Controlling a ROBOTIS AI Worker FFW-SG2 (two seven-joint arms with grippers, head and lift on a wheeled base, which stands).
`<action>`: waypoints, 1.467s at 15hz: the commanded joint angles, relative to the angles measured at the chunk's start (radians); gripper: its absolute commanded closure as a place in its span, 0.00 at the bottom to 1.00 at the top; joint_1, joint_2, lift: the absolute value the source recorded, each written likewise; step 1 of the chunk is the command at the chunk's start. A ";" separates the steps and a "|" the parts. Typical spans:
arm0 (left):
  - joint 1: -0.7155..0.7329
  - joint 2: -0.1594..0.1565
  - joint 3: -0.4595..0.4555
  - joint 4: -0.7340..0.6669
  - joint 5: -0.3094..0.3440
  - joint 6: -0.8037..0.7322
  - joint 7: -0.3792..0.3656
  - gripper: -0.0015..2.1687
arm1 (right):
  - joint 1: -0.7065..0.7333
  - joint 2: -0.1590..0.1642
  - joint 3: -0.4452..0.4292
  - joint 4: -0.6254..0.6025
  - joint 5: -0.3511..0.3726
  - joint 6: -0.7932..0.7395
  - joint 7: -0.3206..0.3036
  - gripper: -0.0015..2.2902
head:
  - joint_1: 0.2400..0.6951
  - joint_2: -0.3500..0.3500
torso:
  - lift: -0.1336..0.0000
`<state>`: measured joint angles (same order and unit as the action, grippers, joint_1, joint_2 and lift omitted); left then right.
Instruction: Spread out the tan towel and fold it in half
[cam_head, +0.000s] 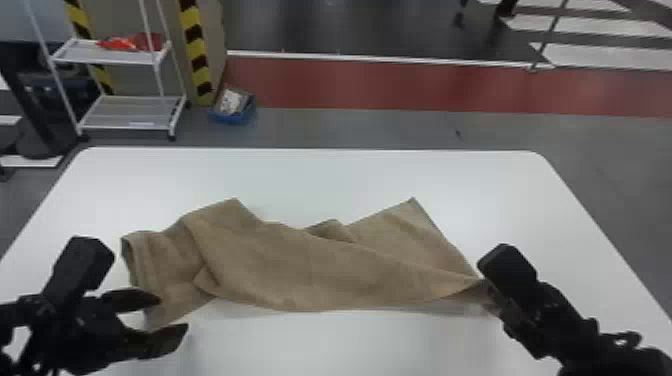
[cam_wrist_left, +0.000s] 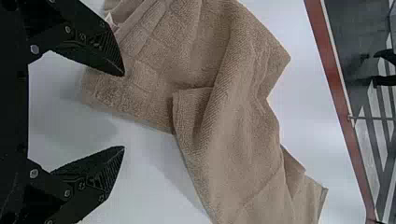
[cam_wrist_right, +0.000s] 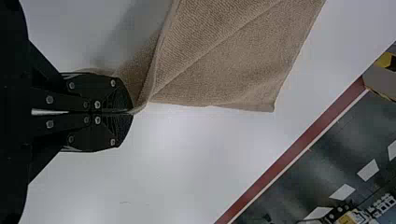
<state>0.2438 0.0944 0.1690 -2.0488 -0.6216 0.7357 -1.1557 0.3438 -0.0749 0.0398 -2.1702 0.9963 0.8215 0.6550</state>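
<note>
Towel (cam_head: 300, 270) is on the table (cam_head: 325, 175), stretched left to right, not flat. Left end is bunched in overlapping folds. A broad flap runs diagonally over the middle toward the right gripper (cam_head: 492, 300). Far edge is uneven: one peak left of centre, a sharp corner toward the right, a small raised fold between them.

Right gripper is at the towel's right end, near side. In its wrist view the gripper (cam_wrist_right: 132, 112) has both fingers pressed together, pinching a towel corner at the tips. Cloth narrows to a point there and fans out from it. Shadow under that stretch.

Left gripper (cam_head: 172, 314) is at the towel's left end, near side, fingers spread wide. Its wrist view has one fingertip (cam_wrist_left: 116, 65) overlapping the cloth, the other in front of bare tabletop. Can't tell if it's touching.

Behind the table: white rack (cam_head: 125, 120) on the left with red stuff (cam_head: 132, 42) on its upper shelf, striped posts (cam_head: 195, 45), blue bin (cam_head: 232, 118) on the floor, red floor strip (cam_head: 400, 87).
</note>
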 joint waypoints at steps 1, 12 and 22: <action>-0.014 0.001 0.000 0.021 -0.009 -0.003 0.001 0.19 | -0.005 0.003 0.000 0.000 -0.005 0.000 0.000 0.77 | 1.00 0.38 | 0.07; -0.066 0.004 0.014 0.048 -0.033 -0.009 -0.084 0.53 | -0.014 -0.017 -0.048 0.007 -0.033 0.018 0.002 0.77 | 1.00 0.35 | 0.07; -0.020 -0.028 0.010 0.007 -0.035 -0.058 -0.105 0.11 | -0.028 -0.065 -0.063 0.020 -0.087 0.034 0.002 0.77 | 1.00 0.28 | 0.07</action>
<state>0.2220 0.0711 0.1803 -2.0415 -0.6566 0.6778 -1.2642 0.3178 -0.1367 -0.0230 -2.1532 0.9136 0.8549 0.6565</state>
